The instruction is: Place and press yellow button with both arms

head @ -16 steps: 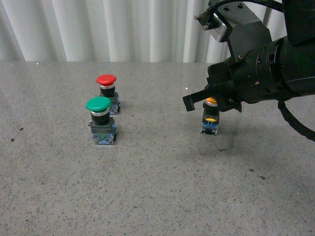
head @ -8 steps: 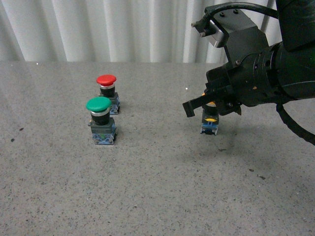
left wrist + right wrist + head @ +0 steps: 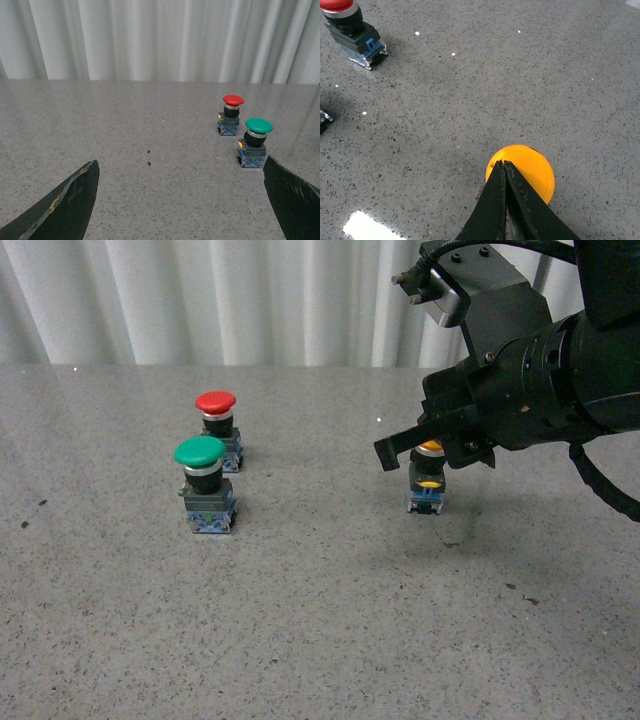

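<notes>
Right tool (image 3: 504, 167) closed, holding nothing, tips directly above the yellow button (image 3: 520, 173). Off-centre pressing would likely topple it.

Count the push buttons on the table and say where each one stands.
3. The red button stands farthest back on the left, the green button just before it, and the yellow button right, under the right gripper. None seems hidden.
</notes>
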